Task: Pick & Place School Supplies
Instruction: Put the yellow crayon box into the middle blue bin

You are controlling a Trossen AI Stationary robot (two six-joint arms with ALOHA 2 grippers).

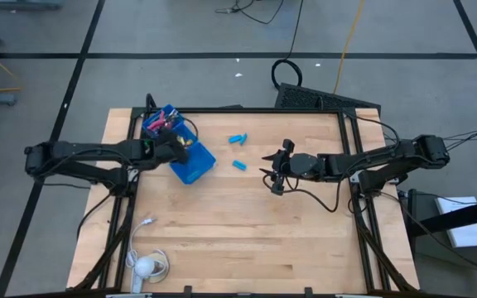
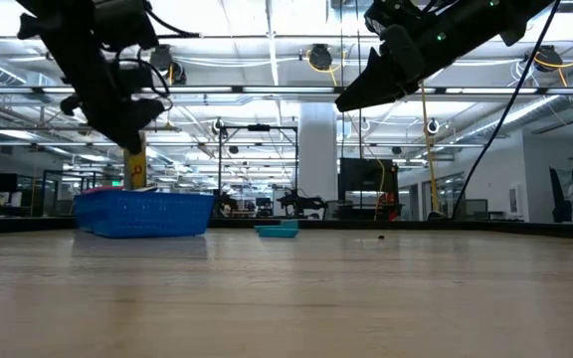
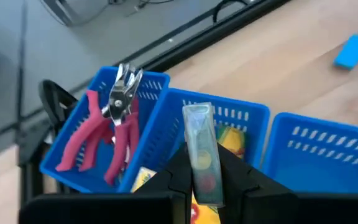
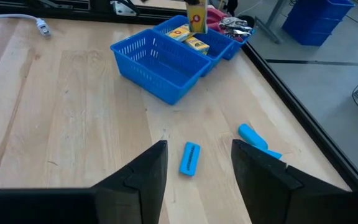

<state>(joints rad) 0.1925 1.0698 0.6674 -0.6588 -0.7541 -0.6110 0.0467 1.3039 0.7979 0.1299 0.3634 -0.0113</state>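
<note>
Non-task items on bench and beyond

Light wood table [image 1: 247, 223] with black frame. Blue plastic compartment tray [image 1: 195, 164] at far-left area, three slotted compartments in a row. White cable [image 1: 143, 228] with round white object [image 1: 143, 266] near front-left corner. Grey floor with dark seam lines; black cable loop [image 1: 286, 71] and yellow cord [image 1: 348, 37] behind table.

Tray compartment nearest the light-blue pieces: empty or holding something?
Empty. In the right wrist view that compartment of the blue tray shows only bare mesh floor, while the yellow blocks lie in the next one.
</note>
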